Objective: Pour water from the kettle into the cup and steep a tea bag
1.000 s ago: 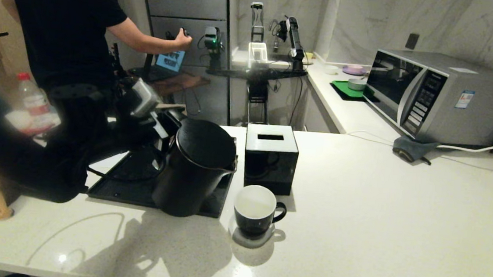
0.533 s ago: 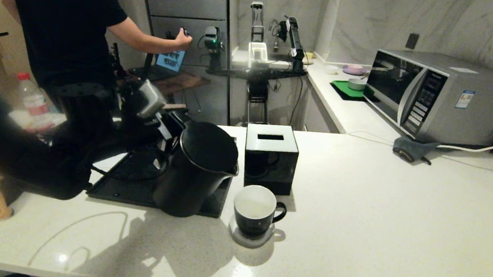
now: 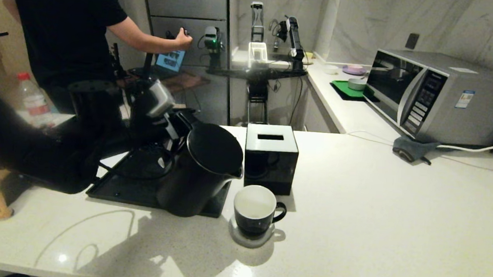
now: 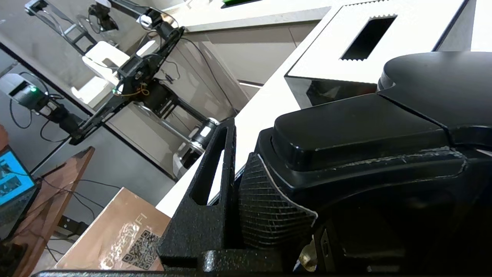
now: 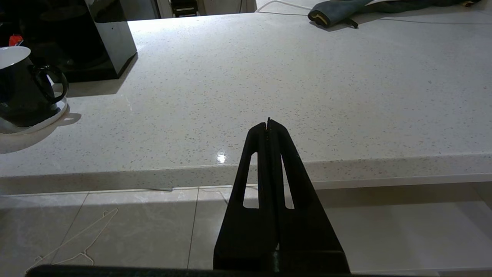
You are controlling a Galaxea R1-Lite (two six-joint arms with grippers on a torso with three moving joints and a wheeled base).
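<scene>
The left gripper [image 4: 246, 184] is clenching the kettle [image 3: 202, 170] handle, though only one finger is showing in the wrist view and the lid is hiding any water. Since a second ago the kettle is tipping further toward the cup [image 3: 255, 210], just beside it on a coaster [image 3: 251, 240]. The right gripper [image 5: 268, 123] is hanging pinched together off the counter [image 5: 307, 96] edge.

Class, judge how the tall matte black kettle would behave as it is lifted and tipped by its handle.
The tall matte black kettle is probably rigid, with a hard moulded handle. Being tall and tilted toward the glossy black mug, it may swing or tip if loosely held. The left hand grips the handle, so slipping seems unlikely.
</scene>
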